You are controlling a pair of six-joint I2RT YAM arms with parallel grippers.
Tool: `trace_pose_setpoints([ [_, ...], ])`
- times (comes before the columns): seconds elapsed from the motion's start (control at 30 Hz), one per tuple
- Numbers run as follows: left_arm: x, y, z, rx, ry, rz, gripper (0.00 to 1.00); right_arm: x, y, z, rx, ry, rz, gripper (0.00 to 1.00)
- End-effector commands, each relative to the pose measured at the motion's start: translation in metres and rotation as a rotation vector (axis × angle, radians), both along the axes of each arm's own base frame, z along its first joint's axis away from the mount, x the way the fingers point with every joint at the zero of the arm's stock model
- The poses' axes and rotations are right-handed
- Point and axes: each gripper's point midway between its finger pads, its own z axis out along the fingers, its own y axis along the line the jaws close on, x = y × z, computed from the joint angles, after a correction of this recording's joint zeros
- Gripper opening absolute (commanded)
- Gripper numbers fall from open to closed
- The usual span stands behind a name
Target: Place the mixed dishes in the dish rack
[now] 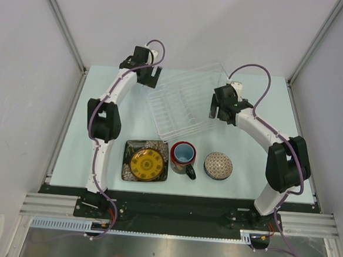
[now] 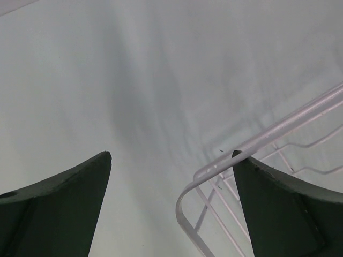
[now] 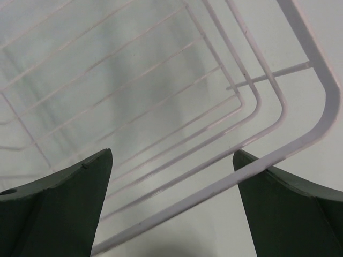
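My left gripper [image 1: 151, 77] hangs with its jaws spread and nothing between them at the far-left corner of the dish rack [image 1: 154, 115], whose rounded rim corner shows just beside one finger in my left wrist view. On the near side of the rack, apart from it, the dishes stand in a row: the square dark plate [image 1: 146, 161] with its yellow centre, the red mug [image 1: 183, 157] upright just beside it, then the small patterned bowl [image 1: 218, 166]. My right gripper [image 1: 221, 112] is over the rack's right edge, jaws likewise wide and empty, with the ribs below.
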Motion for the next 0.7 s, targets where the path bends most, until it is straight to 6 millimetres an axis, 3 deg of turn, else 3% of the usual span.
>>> trace_pose_setpoints([
  [0.0,0.002,-0.006,0.107,-0.141,-0.23,0.015,1.0,-0.023,0.011,-0.001,-0.003,0.105,0.159,1.0],
  [0.17,-0.004,-0.004,0.067,-0.124,-0.148,0.026,1.0,-0.028,0.02,-0.041,0.001,0.206,0.166,1.0],
  [0.23,-0.003,-0.004,0.063,-0.122,-0.142,0.027,1.0,-0.027,0.023,-0.046,0.006,0.213,0.167,1.0],
  [0.3,-0.001,-0.005,0.069,-0.125,-0.157,0.027,1.0,-0.021,0.022,-0.038,0.005,0.178,0.161,1.0],
  [0.37,0.002,-0.004,0.085,-0.132,-0.187,0.025,1.0,-0.014,0.024,-0.017,0.016,0.124,0.163,1.0],
  [0.47,0.0,0.0,0.117,-0.157,-0.228,0.032,1.0,-0.005,0.028,0.04,0.059,0.015,0.188,1.0],
  [0.5,-0.007,0.001,0.134,-0.172,-0.244,0.034,1.0,-0.004,0.029,0.061,0.078,-0.025,0.2,1.0],
  [0.57,-0.021,0.006,0.142,-0.198,-0.233,0.041,1.0,-0.004,0.027,0.087,0.087,-0.055,0.215,1.0],
  [0.6,-0.028,0.007,0.145,-0.201,-0.232,0.043,1.0,0.001,0.027,0.113,0.102,-0.107,0.219,1.0],
  [0.67,-0.058,0.008,0.148,-0.214,-0.214,0.024,1.0,0.006,0.017,0.133,0.118,-0.134,0.215,1.0],
])
